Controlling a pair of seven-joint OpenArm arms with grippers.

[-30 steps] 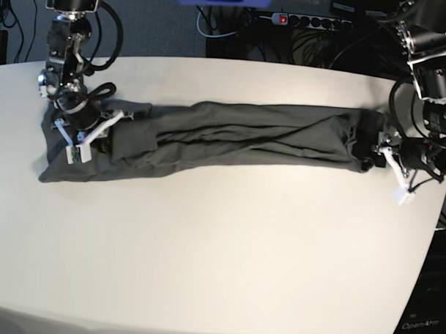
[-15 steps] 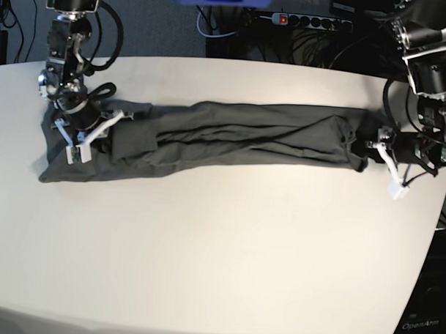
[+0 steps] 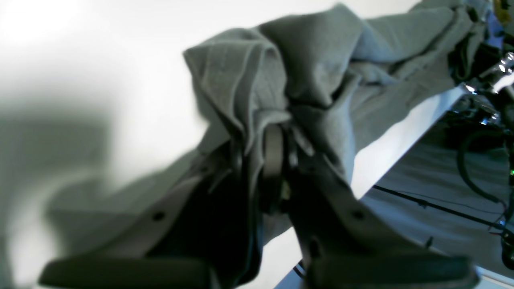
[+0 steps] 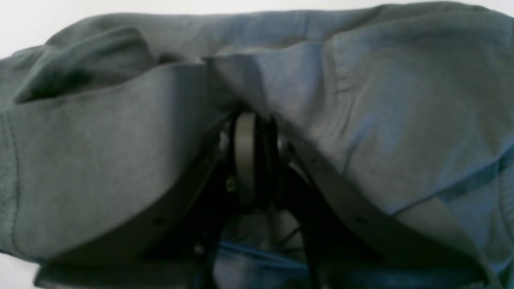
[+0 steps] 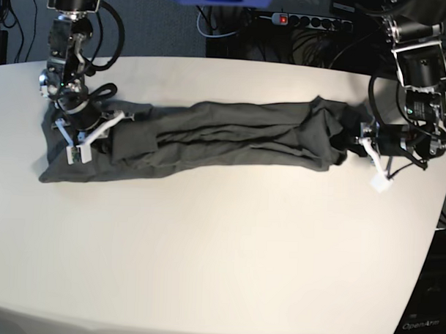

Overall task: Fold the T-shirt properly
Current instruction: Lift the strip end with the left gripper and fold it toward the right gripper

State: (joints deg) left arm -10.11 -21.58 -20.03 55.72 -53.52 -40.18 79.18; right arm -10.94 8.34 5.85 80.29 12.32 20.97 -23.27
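A: Base view, item one: T-shirt (image 5: 224,134), dark olive-grey, lying as a long narrow band along the far half of the white surface (image 5: 220,247), one end near the far-left corner, the other toward the right edge.

B: Holders?

A: Two. Right gripper (image 5: 81,136) at the band's left end, fingers together on a pinch of cloth; its wrist view shows fabric draped over both fingers (image 4: 245,156). Left gripper (image 5: 364,143) at the band's right end, fingers clamped on a gathered fold, confirmed in the left wrist view, where the T-shirt (image 3: 321,72) bunches up around the closed tips (image 3: 273,152).

B: Change since the last entry?

A: A second ago the left fingers were already on the right-hand end of the cloth. They have since drawn it inward: that end now sits further from the right edge, raised and crumpled into a small hump. The left end is unchanged.

B: Meaning for the fold?

A: Judged as the start of the crosswise fold: lengthwise folding looks done, and the right end appears ready to be carried over toward the left. Risk noted: thin cloth, several layers, and a small pinch, so a lower layer may slip free and spoil the edge.
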